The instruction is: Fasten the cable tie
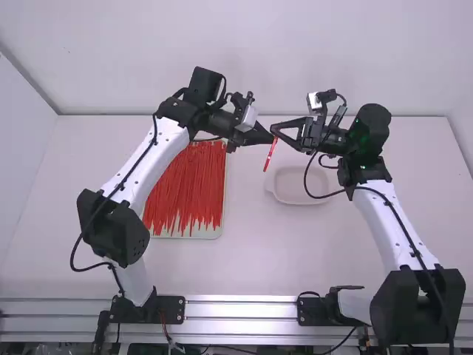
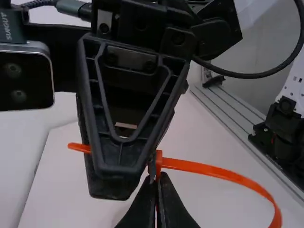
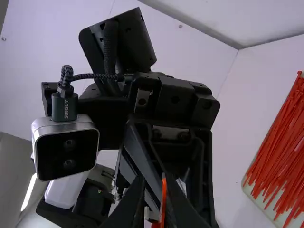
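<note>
SURFACE: a flat matte white table [image 1: 66,281] is seen, evenly lit | WALLS: it is enclosed by a plain white back wall [image 1: 111,52] and 2 white side panels [image 1: 18,126] | FRONT EDGE: a silver slotted aluminium rail [image 1: 244,307] is mounted | SHADOWS: only soft ones are cast

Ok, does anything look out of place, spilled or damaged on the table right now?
Nothing stands out. The spare red ties lie together on their tray, the white dish sits flat apart from it, and the left gripper and right gripper hold one cable tie in the air between them.
</note>
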Available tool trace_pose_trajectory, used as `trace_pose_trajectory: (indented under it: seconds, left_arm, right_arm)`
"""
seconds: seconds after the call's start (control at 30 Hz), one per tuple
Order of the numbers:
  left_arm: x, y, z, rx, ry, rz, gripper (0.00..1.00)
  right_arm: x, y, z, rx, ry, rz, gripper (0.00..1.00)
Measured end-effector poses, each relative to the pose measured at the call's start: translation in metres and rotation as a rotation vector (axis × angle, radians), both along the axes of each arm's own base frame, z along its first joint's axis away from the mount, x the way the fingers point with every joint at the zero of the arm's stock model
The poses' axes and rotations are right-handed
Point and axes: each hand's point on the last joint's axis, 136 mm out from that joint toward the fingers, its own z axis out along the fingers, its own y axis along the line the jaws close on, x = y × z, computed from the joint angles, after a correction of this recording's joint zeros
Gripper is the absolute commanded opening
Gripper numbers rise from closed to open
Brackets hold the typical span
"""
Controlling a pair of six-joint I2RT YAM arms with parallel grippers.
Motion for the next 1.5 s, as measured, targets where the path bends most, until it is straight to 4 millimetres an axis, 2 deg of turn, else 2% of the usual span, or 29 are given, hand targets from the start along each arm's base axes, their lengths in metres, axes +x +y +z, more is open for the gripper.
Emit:
trace_pose_trajectory:
  seconds: [0.3, 0.43, 0.73, 0.83, 1.2, 1.5]
  left_arm:
    - [0.005, 0.004, 0.0, 0.0, -0.004, 0.016, 0.04]
    - [0.006, 0.005, 0.0, 0.001, -0.004, 0.019, 0.02]
    - [0.007, 0.004, 0.001, 0.001, -0.013, 0.023, 0.02]
    - [0.007, 0.004, 0.001, 0.004, -0.006, 0.025, 0.02]
    - [0.006, 0.005, 0.001, 0.012, 0.007, 0.031, 0.02]
    - [-0.004, 0.009, 0.007, 0.037, 0.029, 0.049, 0.02]
  right_arm:
    - [0.004, -0.002, 0.0, 0.001, 0.0, -0.021, 0.11]
    - [0.004, -0.002, 0.0, 0.001, 0.001, -0.025, 0.06]
    - [0.005, -0.003, 0.0, 0.001, 0.001, -0.029, 0.05]
    - [0.006, -0.003, 0.0, 0.001, 0.002, -0.032, 0.0]
    - [0.005, -0.003, 0.001, 0.002, -0.014, -0.031, 0.0]
    - [-0.001, -0.001, 0.011, 0.025, -0.074, 0.012, 0.0]
